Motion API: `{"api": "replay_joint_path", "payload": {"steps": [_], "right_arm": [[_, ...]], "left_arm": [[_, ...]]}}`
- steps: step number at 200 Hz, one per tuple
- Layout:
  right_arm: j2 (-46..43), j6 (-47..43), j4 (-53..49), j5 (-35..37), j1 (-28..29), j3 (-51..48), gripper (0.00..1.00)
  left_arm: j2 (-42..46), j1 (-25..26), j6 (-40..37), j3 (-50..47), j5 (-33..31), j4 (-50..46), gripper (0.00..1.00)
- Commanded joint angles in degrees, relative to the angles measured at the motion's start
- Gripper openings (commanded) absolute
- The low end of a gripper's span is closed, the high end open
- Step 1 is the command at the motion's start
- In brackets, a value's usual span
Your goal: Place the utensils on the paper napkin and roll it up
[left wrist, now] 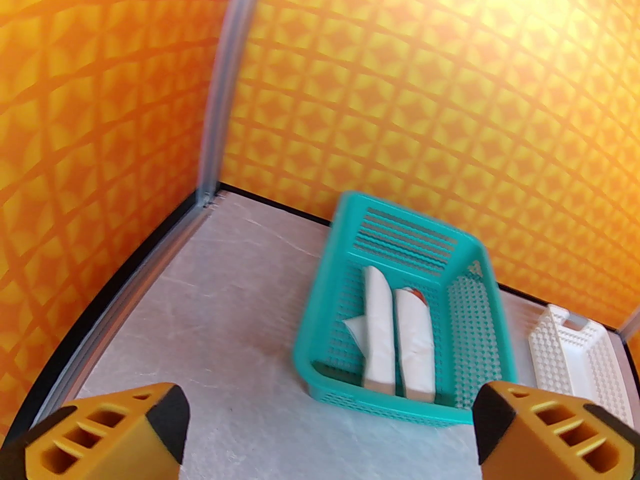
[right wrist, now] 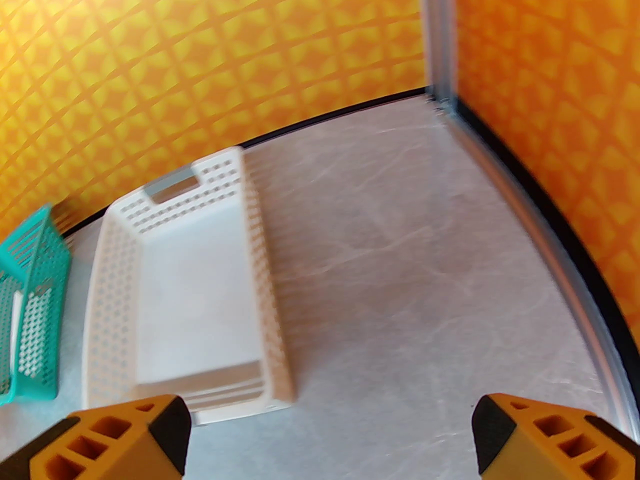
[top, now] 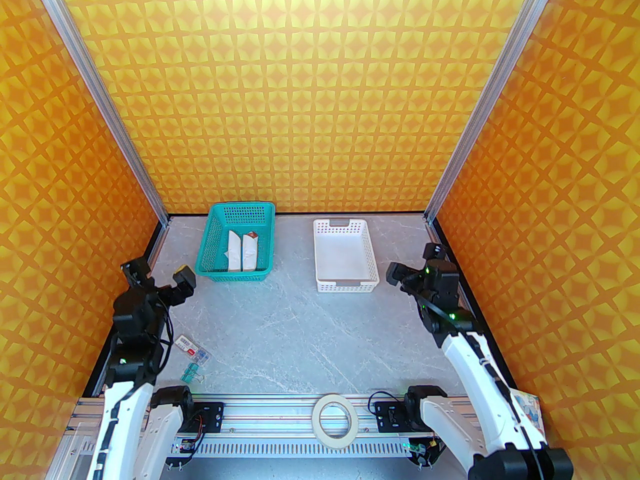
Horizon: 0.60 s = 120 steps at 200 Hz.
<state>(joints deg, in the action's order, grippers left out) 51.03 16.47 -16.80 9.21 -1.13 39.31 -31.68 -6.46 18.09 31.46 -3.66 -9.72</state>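
The paper napkin [left wrist: 377, 328] is a narrow white roll with a loose flap, lying in the teal basket [left wrist: 320, 313] next to a second white roll with a red-brown tip [left wrist: 415, 343]. From above, the napkin roll [top: 233, 255] is the left one of the pair. The utensils are hidden; a tan edge shows at the roll's near end, and I cannot tell what it is. My left gripper [top: 159, 275] [left wrist: 325, 418] hangs open and empty, near and left of the teal basket [top: 210, 238]. Right of the white basket, my right gripper [top: 415, 263] [right wrist: 330, 418] is also open and empty.
A white basket [top: 320, 253] [right wrist: 260, 268] stands at the back right of centre. A small packet [top: 192, 345] and green binder clips [top: 192, 373] lie at the near left. A roll of tape [top: 335, 418] rests on the front rail. Patterned walls enclose the table.
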Motion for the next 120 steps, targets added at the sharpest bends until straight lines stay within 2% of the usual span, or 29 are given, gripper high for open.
{"api": "replay_joint_path", "payload": {"steps": [1, 40, 83, 120], "right_arm": [[-1.05, -0.16, 6.89, 7.47, -0.46, -4.11, 0.99], [3.18, -1.72, 15.54, 10.46, -0.54, -8.65, 0.98], [11.14, -4.33, 29.59, 9.22, -0.55, -11.59, 0.99], [18.96, -6.78, 43.06, 7.36, -0.54, -13.32, 0.98]], "left_arm": [[1.43, -0.57, 1.09, -2.30, -3.97, 6.67, 0.99], [0.90, -0.57, -1.68, -2.29, -5.59, 6.44, 0.99], [-0.69, -0.57, -6.06, -3.27, -7.04, 7.72, 0.99], [-3.34, -0.57, -6.32, -3.89, -8.20, 9.21, 0.99]]}}
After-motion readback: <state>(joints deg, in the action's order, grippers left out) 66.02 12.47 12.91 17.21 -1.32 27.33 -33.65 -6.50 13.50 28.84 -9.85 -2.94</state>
